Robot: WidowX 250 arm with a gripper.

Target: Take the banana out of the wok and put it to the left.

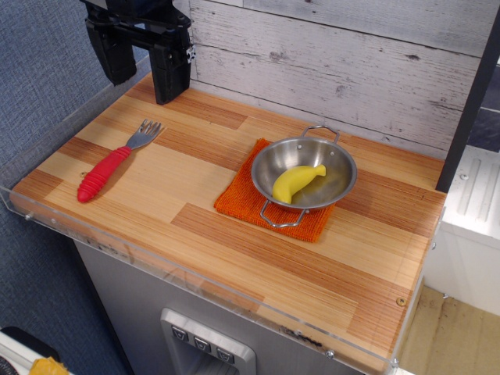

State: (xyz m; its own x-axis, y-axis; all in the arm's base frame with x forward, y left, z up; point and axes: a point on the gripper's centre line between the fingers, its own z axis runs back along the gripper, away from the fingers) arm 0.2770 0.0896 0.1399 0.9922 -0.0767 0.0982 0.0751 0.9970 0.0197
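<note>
A small bright yellow banana [297,182] lies inside the shiny steel wok [336,160], which has two wire loop handles and sits on an orange cloth [238,199] right of the table's middle. My black gripper [143,86] hangs at the far left corner of the wooden table, well away from the wok. Its two fingers [170,74] are spread apart with nothing between them.
A fork with a red handle [109,170] lies at the left side of the wooden table [195,234]. A clear plastic rim runs along the table's front edge. A whitewashed plank wall stands behind.
</note>
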